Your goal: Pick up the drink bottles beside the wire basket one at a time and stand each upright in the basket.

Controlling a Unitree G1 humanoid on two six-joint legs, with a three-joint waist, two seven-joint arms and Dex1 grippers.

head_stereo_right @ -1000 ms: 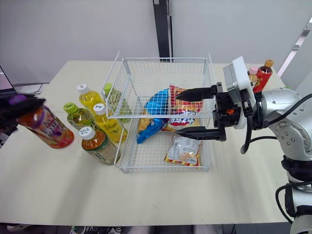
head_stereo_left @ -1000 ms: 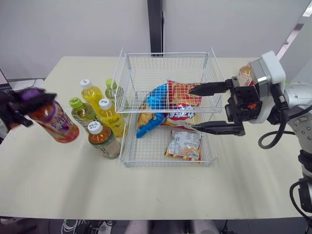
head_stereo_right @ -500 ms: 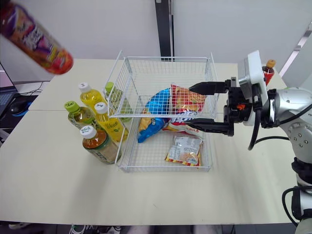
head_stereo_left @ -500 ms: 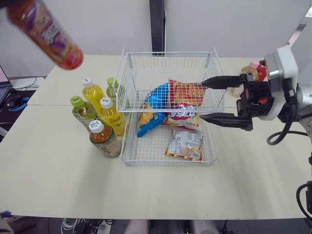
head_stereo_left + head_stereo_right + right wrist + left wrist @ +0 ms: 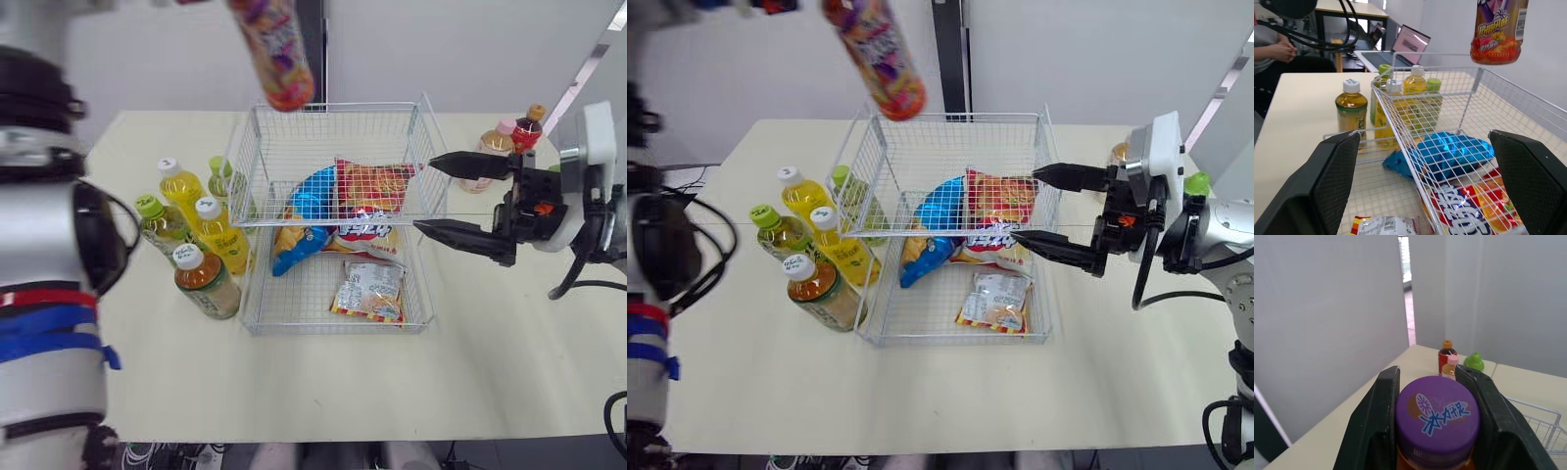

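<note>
While the left gripper [image 5: 1429, 396] pinches the purple-capped bottle [image 5: 272, 49] high over the wire basket [image 5: 333, 106], at its far left corner, none stands inside. Five bottles [image 5: 201, 255] stand left of it, and the right gripper [image 5: 424, 194] is spread.

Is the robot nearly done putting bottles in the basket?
No. The wire basket holds only snack bags. The left gripper holds a purple-capped bottle up in the air. Five bottles wait on its left, three more on its right.
</note>
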